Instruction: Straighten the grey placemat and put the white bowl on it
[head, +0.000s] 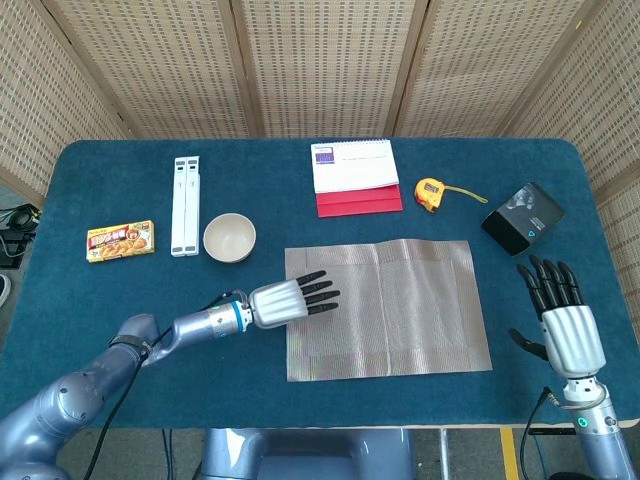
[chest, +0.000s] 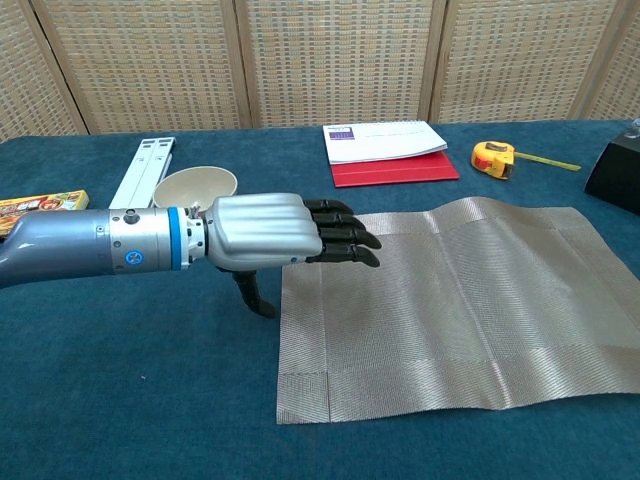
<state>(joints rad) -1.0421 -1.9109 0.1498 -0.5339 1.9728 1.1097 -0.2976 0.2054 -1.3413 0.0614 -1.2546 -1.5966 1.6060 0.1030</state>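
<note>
The grey placemat (head: 390, 308) (chest: 450, 300) lies flat in the middle of the table, slightly rippled along its far edge. The white bowl (head: 229, 238) (chest: 193, 186) stands upright on the blue cloth to the mat's left, apart from it. My left hand (head: 290, 300) (chest: 280, 232) is open, palm down, fingers stretched out flat over the mat's left edge; whether it touches the mat I cannot tell. My right hand (head: 560, 315) is open with fingers spread, at the table's right front corner, off the mat.
A white folding stand (head: 185, 204) and a yellow food box (head: 120, 241) sit at the left. A red-and-white calendar (head: 356, 177), a yellow tape measure (head: 432, 193) and a black box (head: 522, 217) line the far side.
</note>
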